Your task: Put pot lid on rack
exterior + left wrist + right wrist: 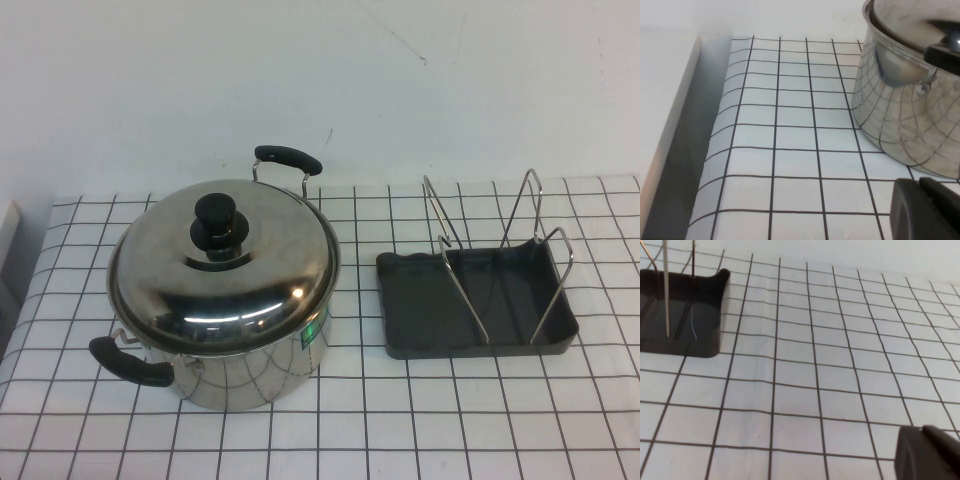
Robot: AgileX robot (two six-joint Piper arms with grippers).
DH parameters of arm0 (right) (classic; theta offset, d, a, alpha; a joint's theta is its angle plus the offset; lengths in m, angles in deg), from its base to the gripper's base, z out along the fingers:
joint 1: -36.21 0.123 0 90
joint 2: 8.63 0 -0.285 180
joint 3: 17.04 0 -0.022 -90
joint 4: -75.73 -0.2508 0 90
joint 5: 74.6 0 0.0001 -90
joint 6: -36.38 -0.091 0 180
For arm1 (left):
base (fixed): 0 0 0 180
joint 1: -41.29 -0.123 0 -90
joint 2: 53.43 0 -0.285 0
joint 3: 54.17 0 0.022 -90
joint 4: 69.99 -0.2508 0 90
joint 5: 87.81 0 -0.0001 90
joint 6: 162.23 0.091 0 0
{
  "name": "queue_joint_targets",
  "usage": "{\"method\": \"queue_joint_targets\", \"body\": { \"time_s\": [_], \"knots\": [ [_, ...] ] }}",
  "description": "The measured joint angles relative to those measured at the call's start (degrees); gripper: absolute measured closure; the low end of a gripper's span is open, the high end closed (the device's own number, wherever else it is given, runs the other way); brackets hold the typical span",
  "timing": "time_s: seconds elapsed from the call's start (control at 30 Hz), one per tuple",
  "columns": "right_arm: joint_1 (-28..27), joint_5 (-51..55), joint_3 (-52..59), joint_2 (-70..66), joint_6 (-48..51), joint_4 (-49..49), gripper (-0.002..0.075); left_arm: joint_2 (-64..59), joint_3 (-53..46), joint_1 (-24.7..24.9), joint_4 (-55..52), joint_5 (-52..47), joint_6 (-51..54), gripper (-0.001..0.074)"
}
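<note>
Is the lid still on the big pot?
Yes. The pot lid sits on the pot; the rack holds nothing. Neither pincer is near it.

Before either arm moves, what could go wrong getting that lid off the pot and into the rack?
The pot lid is shiny and domed, with only a small black knob to grip, so it could slip or swing. The rack is light-looking, with thin wire loops; a wide lid might snag them or tip it. Lifting could also drag the pot. Neither the left gripper nor the right gripper is near yet.
</note>
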Motion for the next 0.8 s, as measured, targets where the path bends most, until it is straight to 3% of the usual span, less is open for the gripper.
{"method": "queue_joint_targets", "body": {
  "time_s": [0.8],
  "knots": [
    [0.0, 0.0, 0.1, 0.0, 0.4, 4.0, 0.0729, 0.0, 0.0, 0.0, 0.0, 0.0, 0.0, 0.0737]
  ]
}}
